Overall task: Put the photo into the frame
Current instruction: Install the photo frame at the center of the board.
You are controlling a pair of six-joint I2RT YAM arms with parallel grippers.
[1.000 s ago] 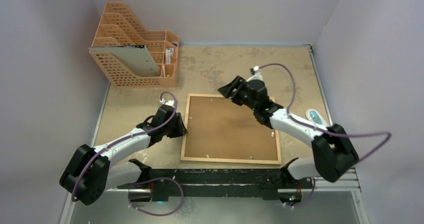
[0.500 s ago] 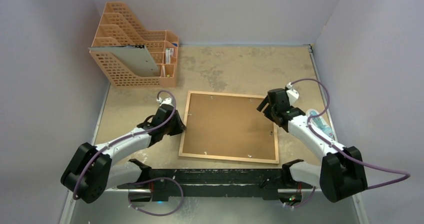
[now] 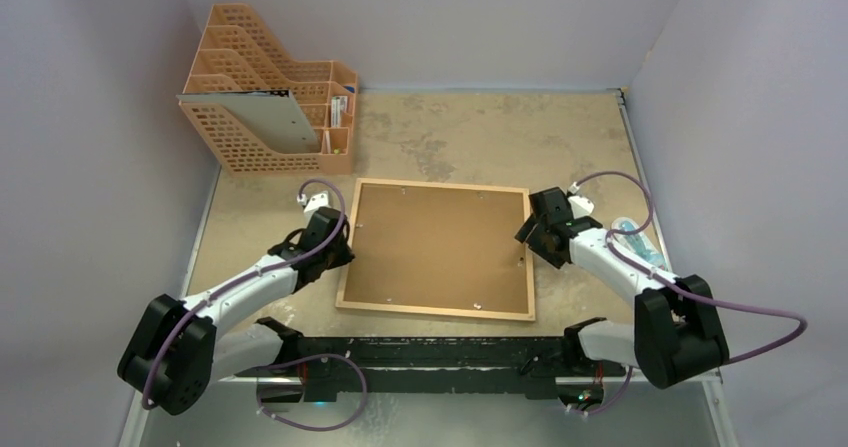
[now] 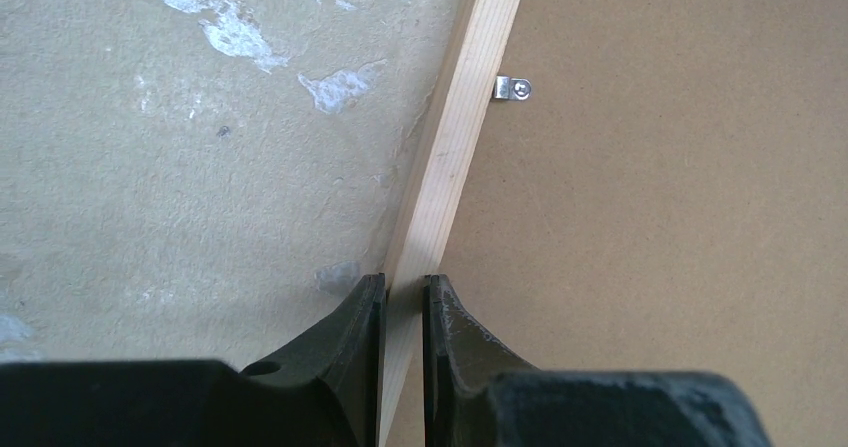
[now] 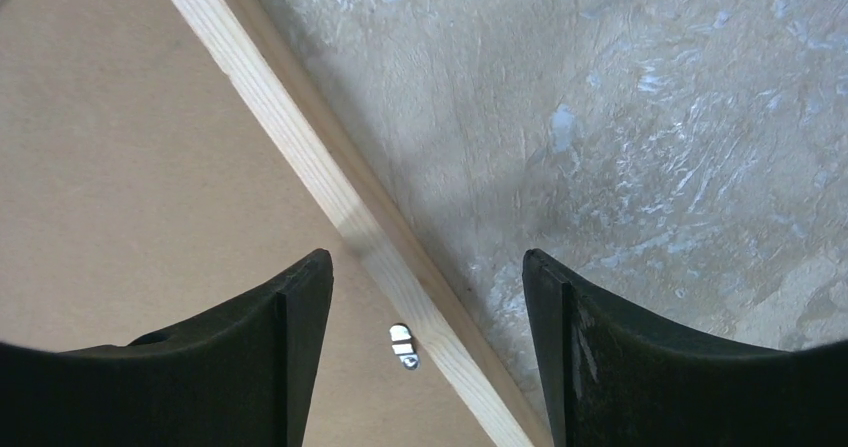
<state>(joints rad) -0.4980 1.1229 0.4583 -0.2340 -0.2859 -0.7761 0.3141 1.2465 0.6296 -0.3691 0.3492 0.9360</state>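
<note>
The frame [image 3: 432,312] lies face down on the table, its light-wood rail around the brown hardboard backing panel [image 3: 437,247]. The photo is not in view. My left gripper [image 3: 343,252] is shut on the frame's left rail [image 4: 455,137], one finger on each side of it [image 4: 403,292]. My right gripper [image 3: 527,232] is open and straddles the frame's right rail [image 5: 300,137], its midpoint [image 5: 425,277] near the rail; contact cannot be told. A metal clip [image 5: 402,345] sits between the fingers on the backing; another clip [image 4: 513,88] is by the left rail.
An orange plastic file rack [image 3: 250,97] stands at the back left with a grey sheet [image 3: 275,119] leaning in it. A small blue-and-white object [image 3: 635,235] lies at the table's right edge beside my right arm. The worn table top [image 3: 450,137] runs behind the frame.
The frame has slid left and turned a little with my left gripper holding its rail. My right arm has come down from above the middle of the frame's far rail to its right rail.
</note>
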